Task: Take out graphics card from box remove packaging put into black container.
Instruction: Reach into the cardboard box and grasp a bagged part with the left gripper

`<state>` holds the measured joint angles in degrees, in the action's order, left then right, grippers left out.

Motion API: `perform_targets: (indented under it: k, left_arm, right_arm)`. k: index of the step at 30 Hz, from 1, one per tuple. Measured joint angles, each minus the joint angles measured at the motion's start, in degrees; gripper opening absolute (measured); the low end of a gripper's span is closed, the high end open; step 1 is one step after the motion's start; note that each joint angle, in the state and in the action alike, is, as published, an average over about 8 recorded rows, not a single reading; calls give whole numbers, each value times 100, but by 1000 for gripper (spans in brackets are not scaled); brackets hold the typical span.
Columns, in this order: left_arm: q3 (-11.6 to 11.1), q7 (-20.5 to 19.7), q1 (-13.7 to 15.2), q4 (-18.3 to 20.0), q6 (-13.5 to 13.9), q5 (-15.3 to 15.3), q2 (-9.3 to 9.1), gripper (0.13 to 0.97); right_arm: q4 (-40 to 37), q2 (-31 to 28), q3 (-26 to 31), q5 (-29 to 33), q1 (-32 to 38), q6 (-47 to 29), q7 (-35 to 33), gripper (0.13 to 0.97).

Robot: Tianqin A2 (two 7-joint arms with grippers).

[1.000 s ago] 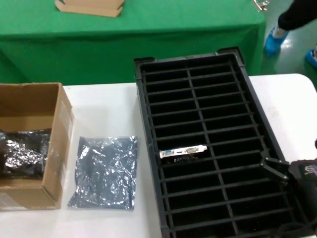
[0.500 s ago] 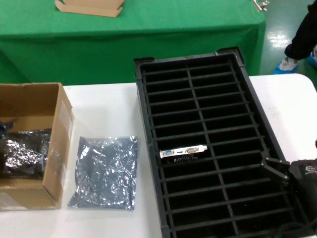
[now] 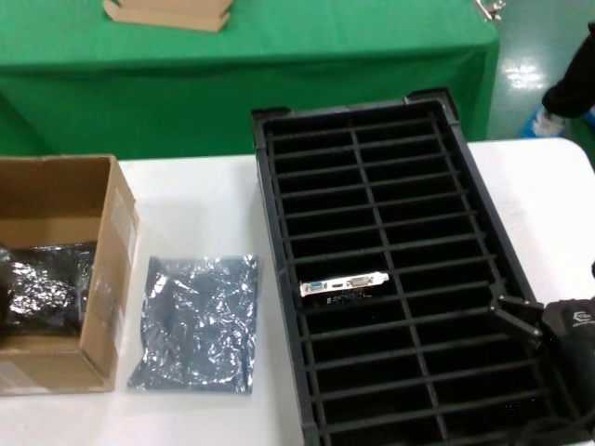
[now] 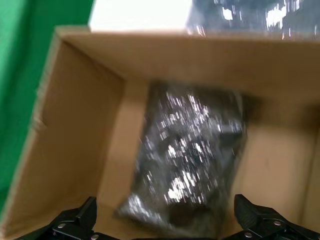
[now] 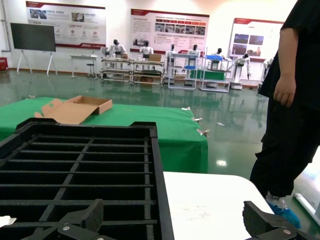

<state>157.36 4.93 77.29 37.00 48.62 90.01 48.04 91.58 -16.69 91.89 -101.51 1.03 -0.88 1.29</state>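
The graphics card [image 3: 344, 283] stands in a slot of the black container [image 3: 279, 279], silvery bracket up; its bracket tip shows in the right wrist view [image 5: 4, 220]. An empty silver packaging bag [image 3: 195, 323] lies flat on the table between the box [image 3: 110, 269] and the container. Another wrinkled silver bag [image 3: 51, 293] with something dark inside lies in the box. My left gripper [image 4: 167, 225] is open just above that bag [image 4: 190, 160], inside the box [image 4: 80, 125]. My right gripper [image 3: 521, 321] is open and empty over the container's near right rim [image 5: 160, 175].
A green-draped table [image 3: 242, 65] stands behind, with a flat tan cardboard tray [image 3: 167, 11] on it. A person [image 5: 295, 100] stands at the far right beyond the white table [image 3: 539, 186]. The empty bag's edge shows past the box wall [image 4: 250, 15].
The person at the top right has shifted. A dark shape at the box's left edge in the head view has moved slightly. The right arm, card and bags stay put.
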Motion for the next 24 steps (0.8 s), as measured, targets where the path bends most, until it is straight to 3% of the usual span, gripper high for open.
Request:
perform_targets:
  k: [3, 6, 14, 18, 24]
  left_arm:
    - [-88, 29, 105, -559, 127, -520, -374, 966]
    - [-262, 266, 191, -1152, 141, -836, -740, 966]
    - [-975, 1348, 416, -2669, -53, -1092, -1633, 966]
    - [-1238, 1737, 461, -3128, -133, -1194, -1911, 966]
    - [-1448, 2036, 438, -3425, -196, -1424, -2105, 966]
  right_arm:
    - [0, 0, 0, 0, 0, 0, 0, 966]
    - [0, 0, 0, 0, 0, 0, 0, 966]
    - [0, 0, 0, 0, 0, 0, 0, 966]
    - [0, 0, 0, 0, 0, 0, 0, 966]
    - [0, 0, 0, 0, 0, 0, 0, 966]
